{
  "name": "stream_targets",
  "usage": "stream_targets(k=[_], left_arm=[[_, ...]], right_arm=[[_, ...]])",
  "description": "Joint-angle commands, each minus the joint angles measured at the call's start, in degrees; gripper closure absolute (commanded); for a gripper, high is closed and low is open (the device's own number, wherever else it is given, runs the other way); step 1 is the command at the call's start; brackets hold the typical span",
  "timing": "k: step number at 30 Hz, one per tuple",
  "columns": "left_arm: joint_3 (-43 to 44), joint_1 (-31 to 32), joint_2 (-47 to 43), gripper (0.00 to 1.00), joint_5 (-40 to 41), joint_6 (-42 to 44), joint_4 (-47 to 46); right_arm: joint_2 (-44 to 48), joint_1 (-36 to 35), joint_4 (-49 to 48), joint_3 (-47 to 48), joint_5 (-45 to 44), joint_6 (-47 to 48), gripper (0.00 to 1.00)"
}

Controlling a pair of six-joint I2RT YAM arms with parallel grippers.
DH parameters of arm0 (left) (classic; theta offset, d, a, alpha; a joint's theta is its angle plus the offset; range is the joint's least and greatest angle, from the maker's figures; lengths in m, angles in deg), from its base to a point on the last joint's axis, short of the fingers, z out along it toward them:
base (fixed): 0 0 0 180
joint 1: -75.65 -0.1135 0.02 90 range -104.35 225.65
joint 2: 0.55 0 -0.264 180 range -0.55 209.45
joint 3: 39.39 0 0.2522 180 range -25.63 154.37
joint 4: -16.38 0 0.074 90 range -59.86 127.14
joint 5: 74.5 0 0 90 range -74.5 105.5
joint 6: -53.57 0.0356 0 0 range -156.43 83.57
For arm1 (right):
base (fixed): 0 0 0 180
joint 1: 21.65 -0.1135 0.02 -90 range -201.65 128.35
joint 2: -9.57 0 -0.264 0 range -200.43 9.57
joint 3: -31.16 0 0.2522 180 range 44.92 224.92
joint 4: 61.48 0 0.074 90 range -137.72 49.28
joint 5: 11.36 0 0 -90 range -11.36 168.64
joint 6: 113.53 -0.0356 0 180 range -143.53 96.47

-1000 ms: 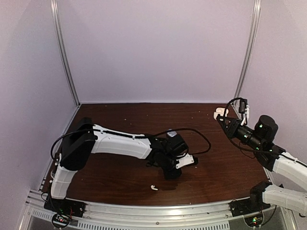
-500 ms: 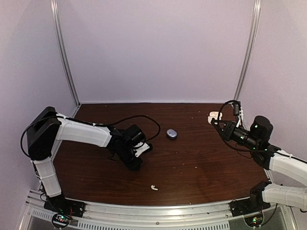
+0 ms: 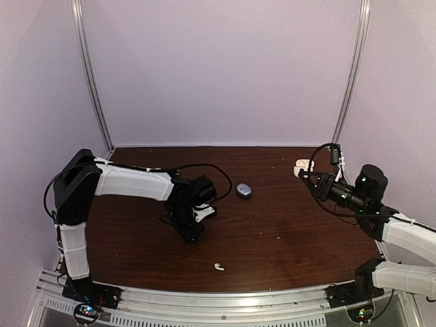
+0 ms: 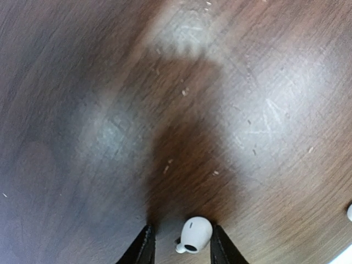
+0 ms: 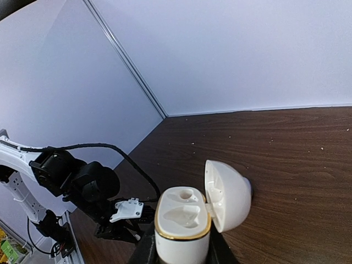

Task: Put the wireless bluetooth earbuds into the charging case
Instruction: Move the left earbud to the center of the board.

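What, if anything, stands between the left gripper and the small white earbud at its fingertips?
Nothing visible does. The small white earbud sits right between the parted fingers of the left gripper, and only the bare dark wooden table shows around it.

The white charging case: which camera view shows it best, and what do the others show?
Right wrist view: the white charging case sits close up in the right pincer, lid open, sockets empty. The top view shows only a white blob at that pincer. The left wrist view misses it.
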Motion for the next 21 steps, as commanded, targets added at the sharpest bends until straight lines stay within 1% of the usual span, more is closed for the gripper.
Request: stream_targets(k=[1,4,7,9,13,15,21], left_arm=[[3.7,0.9,4.1,0.62,0.9,3.0,5.0],[6.8,1.8,6.2,0.6,1.6,4.6,6.5],[9.0,2.0,7.8,0.61,2.0,5.4,7.4],[10.0,2.0,8.7,0.63,1.9,5.8,7.9],[11.0,2.2,9.1,0.7,1.8,6.3,8.9],[11.1,2.1,9.1,0.73,1.7,6.4,9.5],[11.2,2.3,9.1,0.71,1.6,6.8,11.8]], right_arm=[[0.3,0.3,-0.4,0.1,1.0,1.7,1.0],[0.2,0.3,-0.6,-0.2,1.1,1.8,1.0],[0.2,0.4,-0.5,-0.1,1.1,1.9,1.0],[0.3,0.3,-0.2,0.0,1.1,2.0,1.0],[0.2,0.3,0.3,0.2,1.1,2.4,1.0],[0.3,0.4,0.3,0.2,1.0,2.3,1.0],[0.2,0.4,0.3,0.2,1.1,2.2,1.0]])
